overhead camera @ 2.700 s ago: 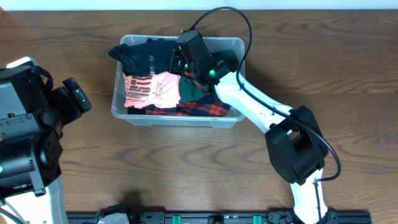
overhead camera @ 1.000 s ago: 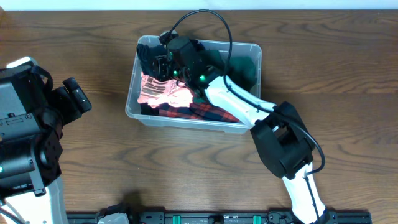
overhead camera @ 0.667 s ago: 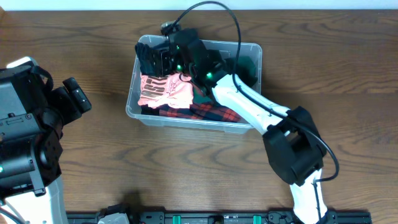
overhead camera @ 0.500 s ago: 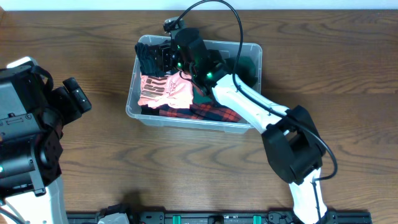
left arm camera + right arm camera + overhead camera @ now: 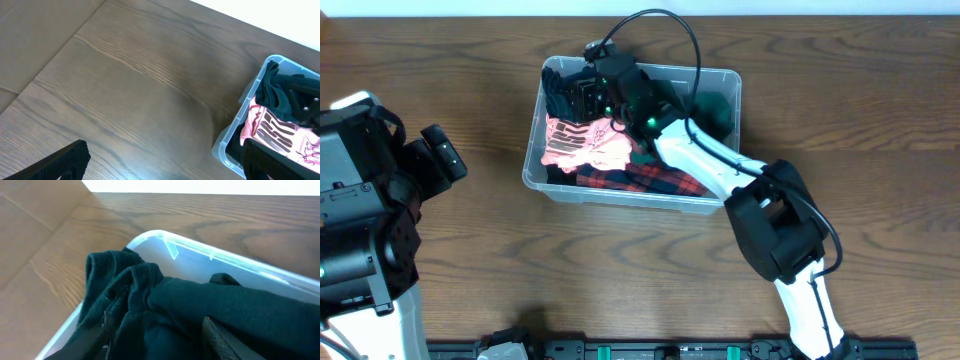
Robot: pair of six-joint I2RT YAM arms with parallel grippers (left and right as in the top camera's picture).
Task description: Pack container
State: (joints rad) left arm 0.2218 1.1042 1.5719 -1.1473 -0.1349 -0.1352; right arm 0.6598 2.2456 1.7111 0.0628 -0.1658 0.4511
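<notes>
Clear rectangular plastic bin (image 5: 620,199) sits at the far centre of the brown wood-grain worktop (image 5: 840,110), near its far edge, open side up. Its long axis runs left-right, roughly parallel to that far edge and slightly skewed, with the right end a touch nearer the robot. Inside: a pink garment with black print (image 5: 582,146) at the left-middle, red-and-navy plaid cloth (image 5: 655,181) along the near wall, dark green fabric (image 5: 558,86) bunched in the far-left corner, and a brighter green piece (image 5: 717,108) at the right end. The white right arm (image 5: 705,160) reaches in diagonally from the near right and covers much of the bin's right half. A black cable (image 5: 665,16) loops above the far wall. The right claw (image 5: 160,345) sits over the far-left corner with its fingers spread. The dark green fabric bulges between them, and it's unclear whether the pads actually bite it. In the right wrist view the bin's rounded corner rim (image 5: 165,235) sits just beyond the cloth. The left claw (image 5: 165,150) is spread wide with nothing between its fingers, over bare worktop. It is well apart from the bin, whose left corner (image 5: 227,146) shows at the frame's right. The left arm's black and white bulk (image 5: 360,200) fills the left edge of the overhead view.
</notes>
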